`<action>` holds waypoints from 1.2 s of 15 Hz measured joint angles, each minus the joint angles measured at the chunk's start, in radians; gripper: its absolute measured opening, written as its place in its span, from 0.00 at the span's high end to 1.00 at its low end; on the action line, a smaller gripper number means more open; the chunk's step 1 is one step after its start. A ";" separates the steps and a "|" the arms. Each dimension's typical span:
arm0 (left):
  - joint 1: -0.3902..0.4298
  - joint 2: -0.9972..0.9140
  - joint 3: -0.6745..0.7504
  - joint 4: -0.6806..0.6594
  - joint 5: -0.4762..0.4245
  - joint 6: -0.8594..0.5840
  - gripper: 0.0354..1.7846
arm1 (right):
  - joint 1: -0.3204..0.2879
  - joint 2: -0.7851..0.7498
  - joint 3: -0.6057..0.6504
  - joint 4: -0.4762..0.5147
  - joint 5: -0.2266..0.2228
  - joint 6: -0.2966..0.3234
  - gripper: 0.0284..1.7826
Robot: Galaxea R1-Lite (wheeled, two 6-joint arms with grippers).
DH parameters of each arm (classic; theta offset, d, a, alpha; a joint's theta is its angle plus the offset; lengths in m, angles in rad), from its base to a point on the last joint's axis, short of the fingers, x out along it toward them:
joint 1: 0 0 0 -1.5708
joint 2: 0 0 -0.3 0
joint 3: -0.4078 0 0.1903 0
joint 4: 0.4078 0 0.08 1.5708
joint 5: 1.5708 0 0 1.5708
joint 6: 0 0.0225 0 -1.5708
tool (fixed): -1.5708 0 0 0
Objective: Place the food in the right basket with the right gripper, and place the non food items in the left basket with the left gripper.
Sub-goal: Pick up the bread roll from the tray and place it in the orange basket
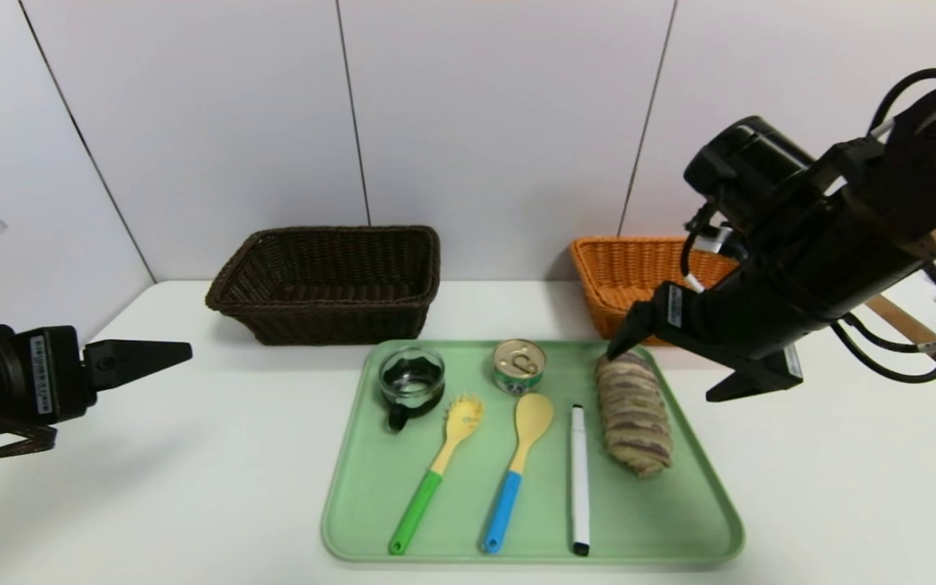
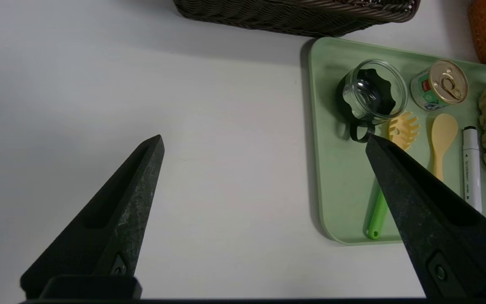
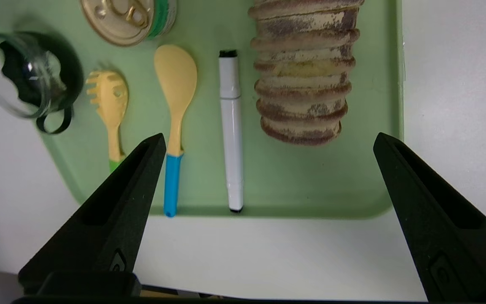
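Jaws wide on both: right gripper point(image 1: 671, 370) hovers empty, right of frame centre, over long twisted beige-and-purple bread loaf point(image 1: 634, 413) on pale green tray point(image 1: 679, 520). Loaf looks soft, light; grip mid-length, gently. Left gripper point(image 1: 139, 357) moving, empty, far left.

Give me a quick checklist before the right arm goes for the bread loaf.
1. Right gripper open: ok.
2. Right gripper above the bread loaf, not touching: ok.
3. Loaf clear of the marker on the green tray: ok.
4. Orange basket interior free: cannot tell, arm hides most.
5. Left gripper open, moving, off the tray: ok.
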 joint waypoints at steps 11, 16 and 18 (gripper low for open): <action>-0.080 0.034 0.031 -0.067 -0.007 -0.013 0.06 | 0.011 0.183 -0.079 0.005 -0.060 0.111 0.05; -0.080 0.017 0.048 -0.064 -0.007 -0.013 0.06 | 0.012 0.222 -0.079 0.013 -0.090 0.113 0.05; -0.080 0.011 0.053 -0.064 -0.007 -0.013 0.06 | 0.012 0.235 -0.079 0.012 -0.089 0.115 0.05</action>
